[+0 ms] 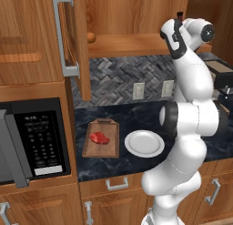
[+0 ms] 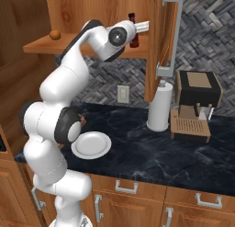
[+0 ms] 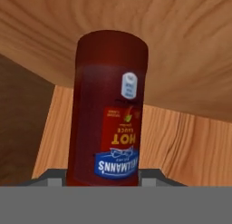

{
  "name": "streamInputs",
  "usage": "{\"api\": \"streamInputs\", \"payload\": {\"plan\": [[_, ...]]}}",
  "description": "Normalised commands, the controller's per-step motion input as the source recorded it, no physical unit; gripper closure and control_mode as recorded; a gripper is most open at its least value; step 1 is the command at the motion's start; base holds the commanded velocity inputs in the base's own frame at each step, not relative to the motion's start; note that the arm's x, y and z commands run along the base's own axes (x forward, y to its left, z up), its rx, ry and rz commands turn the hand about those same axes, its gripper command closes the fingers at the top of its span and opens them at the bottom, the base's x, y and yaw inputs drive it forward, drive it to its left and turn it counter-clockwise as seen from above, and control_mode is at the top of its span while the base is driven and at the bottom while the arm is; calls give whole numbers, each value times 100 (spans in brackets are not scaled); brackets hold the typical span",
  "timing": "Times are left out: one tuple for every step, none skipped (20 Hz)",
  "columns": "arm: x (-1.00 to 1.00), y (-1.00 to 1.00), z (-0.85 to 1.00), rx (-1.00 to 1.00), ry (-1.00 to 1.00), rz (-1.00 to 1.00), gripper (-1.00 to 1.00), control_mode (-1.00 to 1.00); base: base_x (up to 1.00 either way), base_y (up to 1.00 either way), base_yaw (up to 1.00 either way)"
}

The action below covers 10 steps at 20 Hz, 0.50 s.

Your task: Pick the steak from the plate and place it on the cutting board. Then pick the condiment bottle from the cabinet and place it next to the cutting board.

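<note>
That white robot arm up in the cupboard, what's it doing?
The steak already lies on the cutting board, and the white plate beside it is bare. The arm has reached up into the open cabinet, and its gripper is shut on the condiment bottle, which stands on the cabinet shelf. That bottle is meant to go down beside the board, which has not happened yet.
</note>
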Motion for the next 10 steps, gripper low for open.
{"api": "streamInputs", "payload": {"plan": [[-24,24,0,5,1,0,100,-100,0,0,0],[-25,21,0,6,1,0,100,-100,0,0,0],[-26,19,0,7,2,0,100,-100,0,0,0],[-27,18,0,8,2,0,100,-100,0,0,0],[-27,16,0,9,2,0,100,-100,0,0,0],[-28,15,0,10,1,0,100,-100,0,0,0],[-31,14,0,10,2,0,100,-100,0,0,0],[-31,14,0,11,2,0,100,-100,0,0,0],[-33,13,0,12,2,-1,100,-100,0,0,0],[-35,11,0,12,3,-1,100,-100,0,0,0]]}}
